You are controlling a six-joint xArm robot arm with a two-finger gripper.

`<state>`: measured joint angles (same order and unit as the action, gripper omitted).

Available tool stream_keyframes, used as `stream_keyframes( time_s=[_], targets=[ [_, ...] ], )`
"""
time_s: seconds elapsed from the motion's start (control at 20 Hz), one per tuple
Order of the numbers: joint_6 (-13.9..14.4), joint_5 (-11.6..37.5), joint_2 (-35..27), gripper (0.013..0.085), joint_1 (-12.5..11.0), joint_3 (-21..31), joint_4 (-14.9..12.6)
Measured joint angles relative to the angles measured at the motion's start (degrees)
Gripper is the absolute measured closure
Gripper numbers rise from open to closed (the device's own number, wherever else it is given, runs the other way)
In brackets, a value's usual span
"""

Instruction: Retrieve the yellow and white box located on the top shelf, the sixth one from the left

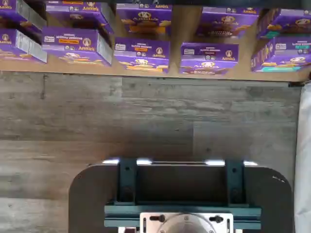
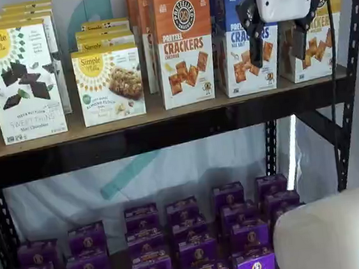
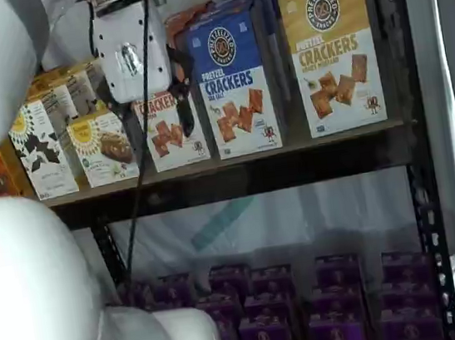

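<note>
The yellow and white box [image 3: 333, 51] stands upright at the right end of the top shelf [image 3: 237, 177], next to the black upright. In a shelf view the box [image 2: 318, 36] is partly hidden behind my gripper [image 2: 279, 58]. The gripper hangs in front of the shelf [image 2: 166, 132], apart from the cartons, with a plain gap between its two black fingers and nothing in them. It also shows in a shelf view [image 3: 160, 133], left of the box. The wrist view shows neither box nor fingers.
A blue-topped crackers carton [image 3: 237, 85] and an orange-topped one [image 2: 183, 44] stand left of the yellow box. Simple Mills boxes [image 2: 23, 80] fill the shelf's left. Small purple boxes [image 2: 198, 248] sit on the level below. The white arm [image 3: 23, 272] fills the foreground. A dark mount with teal brackets [image 1: 182, 194] shows in the wrist view.
</note>
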<state>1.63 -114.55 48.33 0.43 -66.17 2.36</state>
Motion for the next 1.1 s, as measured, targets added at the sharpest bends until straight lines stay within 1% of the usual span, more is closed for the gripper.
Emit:
stream_keyframes(
  time_s=[0.1,0.15,0.3,0.4,0.5,0.6,0.65,0.7,0.85,0.9,1.1],
  targets=[
    [-0.7,-1.6,-1.0,0.0130,-1.6,-0.8,1.7],
    [-0.9,-1.8,-1.1,0.0130,-1.9,-0.9,2.1],
    [-1.0,-1.8,-1.1,0.0130,-1.8,-1.0,1.9],
    [-0.9,-1.2,-1.0,0.0130,-1.3,-0.8,0.8],
    [-1.6,0.1,-0.8,0.0130,-1.5,-0.6,-0.2],
    [-2.4,1.7,-0.6,0.0130,-1.6,-0.4,-2.2],
    [-2.8,2.7,-0.6,0.0130,-1.3,-0.2,-3.8],
    [-3.7,4.0,-0.5,0.0130,-2.0,0.1,-4.8],
    [-6.8,6.7,-0.7,0.0130,-5.5,0.5,-4.4],
    [-8.7,8.4,-1.0,0.0130,-7.5,0.6,-4.6],
    [-14.1,13.6,-2.2,0.0130,-13.2,0.7,-4.9]
  ],
)
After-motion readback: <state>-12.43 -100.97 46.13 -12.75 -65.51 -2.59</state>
